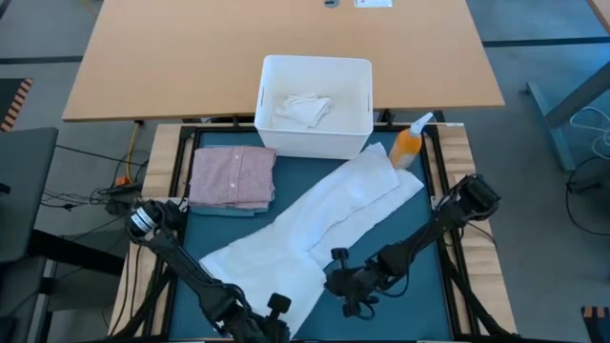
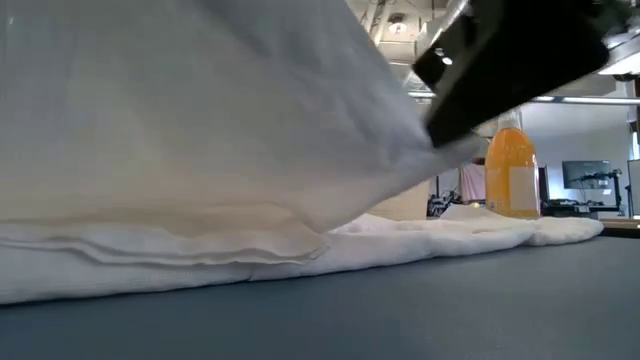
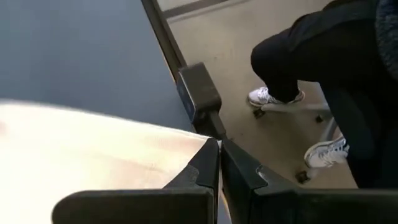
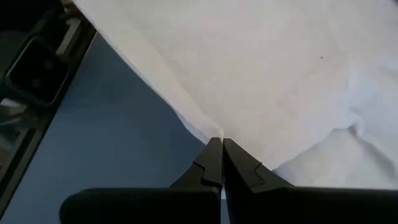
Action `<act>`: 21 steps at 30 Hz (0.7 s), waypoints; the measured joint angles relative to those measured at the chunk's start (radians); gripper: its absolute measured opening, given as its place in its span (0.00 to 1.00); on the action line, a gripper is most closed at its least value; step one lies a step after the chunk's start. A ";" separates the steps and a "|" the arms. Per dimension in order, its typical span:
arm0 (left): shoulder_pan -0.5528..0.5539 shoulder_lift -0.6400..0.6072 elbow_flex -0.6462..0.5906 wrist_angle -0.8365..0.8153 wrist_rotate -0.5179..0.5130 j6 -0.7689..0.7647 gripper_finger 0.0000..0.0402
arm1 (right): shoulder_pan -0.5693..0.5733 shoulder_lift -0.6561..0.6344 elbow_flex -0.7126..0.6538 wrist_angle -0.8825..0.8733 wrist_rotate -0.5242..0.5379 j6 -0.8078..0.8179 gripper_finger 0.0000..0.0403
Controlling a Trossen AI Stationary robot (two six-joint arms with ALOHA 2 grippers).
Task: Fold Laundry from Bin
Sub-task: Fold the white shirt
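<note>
Long white cloth (image 1: 319, 224) is lying spread on the teal mat (image 1: 419, 276), in front of the white bin (image 1: 315, 105). Its long axis is running diagonally: far end reaching up beside the orange spray bottle (image 1: 408, 145) at the bin's right corner, near end trailing away from the bin toward the left arm's side.

Right gripper (image 4: 221, 144) is pinching the cloth's edge, fingers closed on the hem at the near-right side, away from the bin. Left gripper (image 3: 219, 144) is also clamped shut, on the cloth's near corner, farthest from the bin. In the low view the cloth is hanging lifted from the mat at the pinched edge.

Judgement: step in hand is folding this cloth. To do it well, both pinches should be travelling together, level, carrying the edge across the long axis so the hems meet squarely without dragging the far end.

Folded pink shirt (image 1: 233, 176) is sitting just left-front of the bin. More white laundry (image 1: 303, 108) is resting inside the bin.
</note>
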 joint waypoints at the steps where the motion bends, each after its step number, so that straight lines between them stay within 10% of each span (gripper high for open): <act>1: 0.000 0.010 0.000 0.007 0.002 -0.015 0.00 | 0.006 0.000 0.000 -0.012 0.000 0.010 0.05; 21: -0.048 -0.178 0.001 -0.557 -0.402 -0.361 0.00 | -0.195 0.000 0.059 0.023 -0.045 0.171 0.05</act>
